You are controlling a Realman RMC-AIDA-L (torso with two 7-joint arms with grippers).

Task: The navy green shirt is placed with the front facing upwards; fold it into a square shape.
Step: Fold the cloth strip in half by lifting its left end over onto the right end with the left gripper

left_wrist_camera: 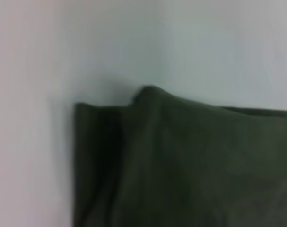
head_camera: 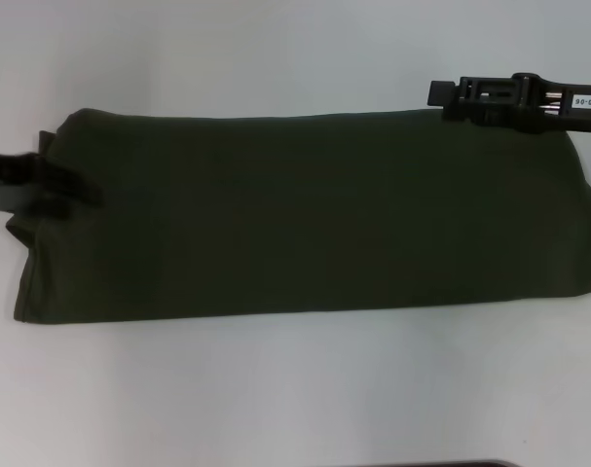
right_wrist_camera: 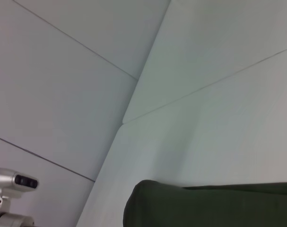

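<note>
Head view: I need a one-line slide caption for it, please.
Green shirt folded into a long band on a white table, left gripper and right gripper at its ends.

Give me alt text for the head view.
A dark green shirt, folded into a wide band, lies on a white table. The left gripper sits at its left end, the right gripper at its far right corner.

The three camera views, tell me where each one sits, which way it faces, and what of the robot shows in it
Head view: on the head, looking forward and down at the navy green shirt, a long folded band on the white table; left gripper at its left end, right gripper at its far right corner.
Left wrist view: on the left wrist, facing a shirt corner; no fingers show.
Right wrist view: on the right wrist, facing the shirt's edge and wall panels; no fingers show.
Shared: all show the shirt and the table.
</note>
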